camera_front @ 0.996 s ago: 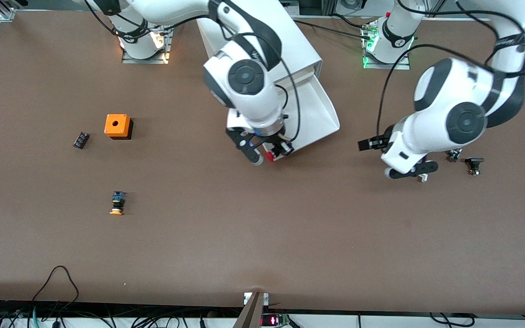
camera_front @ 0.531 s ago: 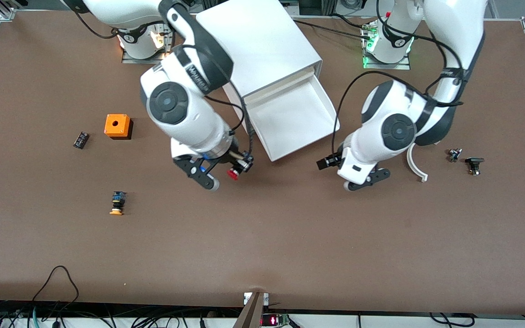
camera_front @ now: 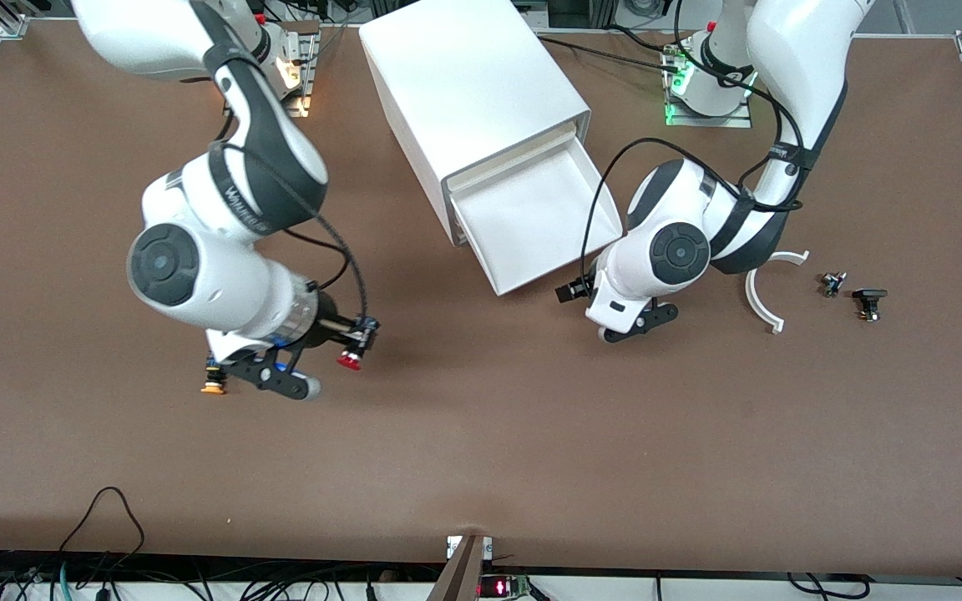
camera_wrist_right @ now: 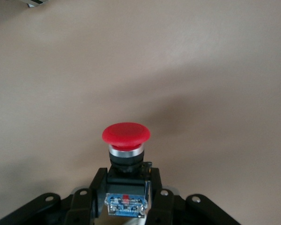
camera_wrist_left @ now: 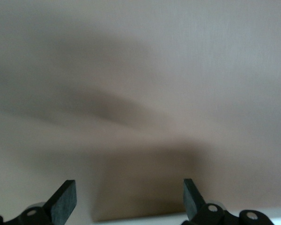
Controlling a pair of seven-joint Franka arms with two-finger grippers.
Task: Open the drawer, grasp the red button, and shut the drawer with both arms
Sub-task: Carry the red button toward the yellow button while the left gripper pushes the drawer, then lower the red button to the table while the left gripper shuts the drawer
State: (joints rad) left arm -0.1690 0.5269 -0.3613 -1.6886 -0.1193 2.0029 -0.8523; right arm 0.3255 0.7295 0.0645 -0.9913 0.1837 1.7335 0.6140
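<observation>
The drawer [camera_front: 531, 219] stands pulled out of the white cabinet [camera_front: 464, 83], and its tray holds nothing. My right gripper [camera_front: 357, 338] is shut on the button [camera_front: 350, 361], red cap outward, over bare table toward the right arm's end. In the right wrist view the button [camera_wrist_right: 126, 136] sits between the fingers of the right gripper [camera_wrist_right: 125, 187], which clamp its black-and-blue body. My left gripper [camera_front: 569, 292] hangs just off the drawer's front corner. In the left wrist view the left gripper [camera_wrist_left: 129, 201] is open and holds nothing.
An orange-capped button [camera_front: 214, 386] lies on the table, partly under the right arm's wrist. A white curved piece [camera_front: 761, 296] and two small dark parts [camera_front: 832, 284] [camera_front: 869, 302] lie toward the left arm's end.
The right arm has swung from the drawer toward its own end of the table, carrying the red button. The left arm has moved in to the drawer's front corner.
</observation>
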